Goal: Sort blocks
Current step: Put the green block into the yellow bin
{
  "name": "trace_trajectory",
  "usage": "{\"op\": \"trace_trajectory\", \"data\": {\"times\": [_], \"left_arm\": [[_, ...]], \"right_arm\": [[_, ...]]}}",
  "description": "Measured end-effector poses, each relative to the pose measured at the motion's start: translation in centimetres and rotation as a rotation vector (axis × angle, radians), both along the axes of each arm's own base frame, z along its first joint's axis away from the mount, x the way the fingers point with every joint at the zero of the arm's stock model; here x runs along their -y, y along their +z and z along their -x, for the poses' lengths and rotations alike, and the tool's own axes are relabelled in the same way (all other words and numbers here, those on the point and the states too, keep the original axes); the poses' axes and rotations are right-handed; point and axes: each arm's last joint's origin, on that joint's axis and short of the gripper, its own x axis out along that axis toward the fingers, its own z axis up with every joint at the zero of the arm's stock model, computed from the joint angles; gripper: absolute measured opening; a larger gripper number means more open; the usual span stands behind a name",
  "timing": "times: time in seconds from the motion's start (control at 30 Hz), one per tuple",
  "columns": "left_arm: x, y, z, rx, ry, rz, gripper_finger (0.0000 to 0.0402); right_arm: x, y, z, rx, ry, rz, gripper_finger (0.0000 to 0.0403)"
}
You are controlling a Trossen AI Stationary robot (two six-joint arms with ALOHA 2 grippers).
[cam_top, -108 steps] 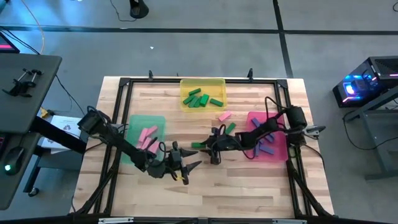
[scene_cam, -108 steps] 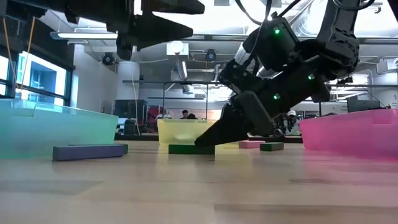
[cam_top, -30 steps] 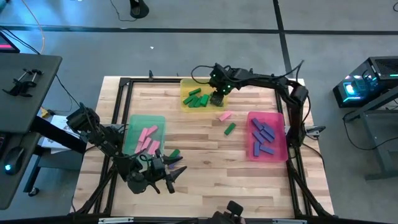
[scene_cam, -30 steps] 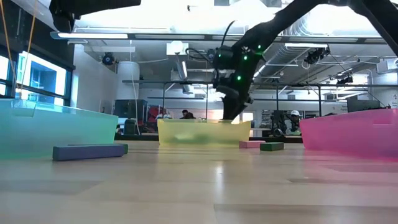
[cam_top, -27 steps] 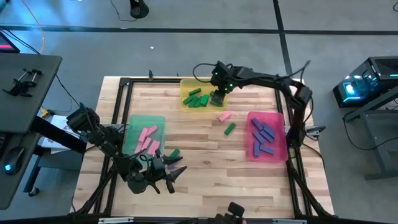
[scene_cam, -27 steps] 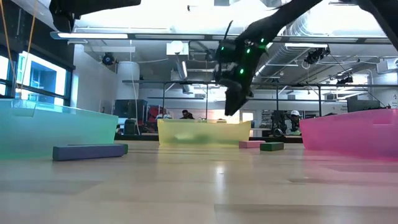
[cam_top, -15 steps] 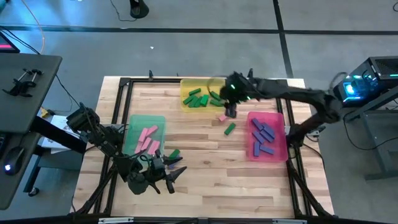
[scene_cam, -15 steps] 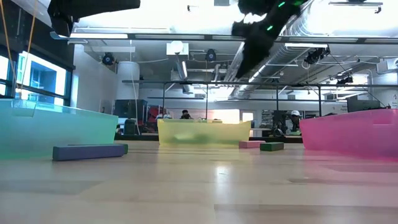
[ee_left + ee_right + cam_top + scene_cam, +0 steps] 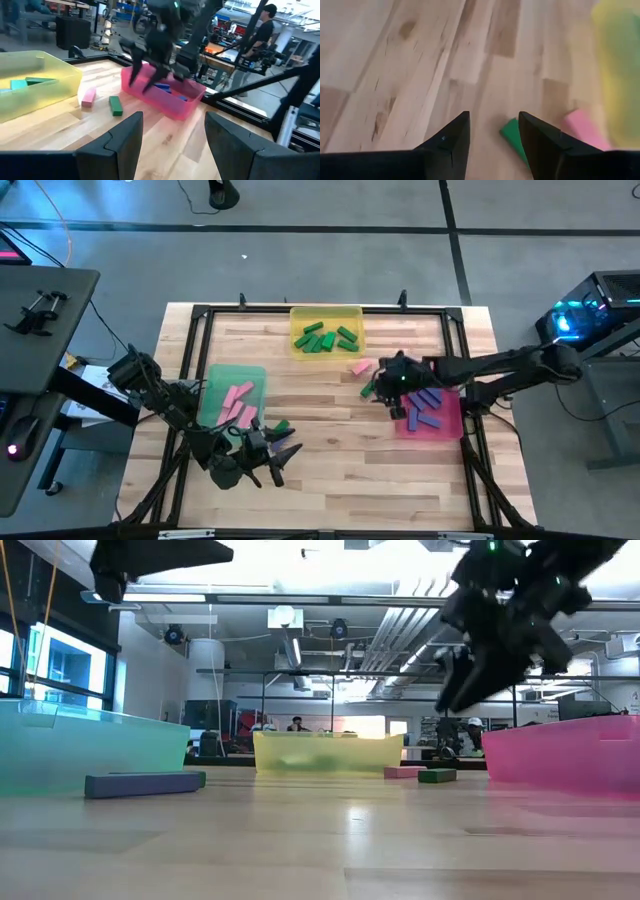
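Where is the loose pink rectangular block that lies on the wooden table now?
In the high view the loose pink block lies on the table's right half, between the yellow tray and the pink tray, beside a loose green block.

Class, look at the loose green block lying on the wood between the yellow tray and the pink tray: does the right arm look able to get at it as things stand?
Probably yes. The right gripper hangs open just above the green block, with nothing between them. The only close neighbour is a pink block, which lies apart from it, so a straight descent looks free.
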Motion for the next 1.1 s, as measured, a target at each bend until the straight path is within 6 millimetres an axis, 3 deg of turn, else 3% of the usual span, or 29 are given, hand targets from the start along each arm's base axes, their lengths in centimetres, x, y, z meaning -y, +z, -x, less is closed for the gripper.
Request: {"op": "trace_trajectory", "data": {"times": [0.13, 0.33, 0.5, 0.77, 1.1], "left_arm": [[-0.6, 0.0, -0.6, -0.008, -0.004, -0.003, 0.0202], [-1.5, -0.1, -1.5, -0.022, -0.057, 0.015, 0.0202], [-1.8, -0.1, -1.8, -0.024, -0.069, 0.025, 0.0202], [-1.8, -0.1, -1.9, -0.024, -0.070, 0.026, 0.0202], [-1.8, -0.1, -1.9, -0.025, -0.070, 0.026, 0.0202]], "right_arm": [[-0.1, -2.3, 0.0, -0.024, -0.003, 0.005, 0.0166], [0.9, -3.9, -1.1, -0.070, -0.051, 0.061, 0.0224], [1.4, -5.7, -1.8, -0.151, 0.024, 0.109, 0.0255], [2.6, -7.8, -2.5, -0.189, 0.060, 0.104, 0.0243], [2.9, -8.0, -2.4, -0.183, 0.049, 0.003, 0.0179]]}}
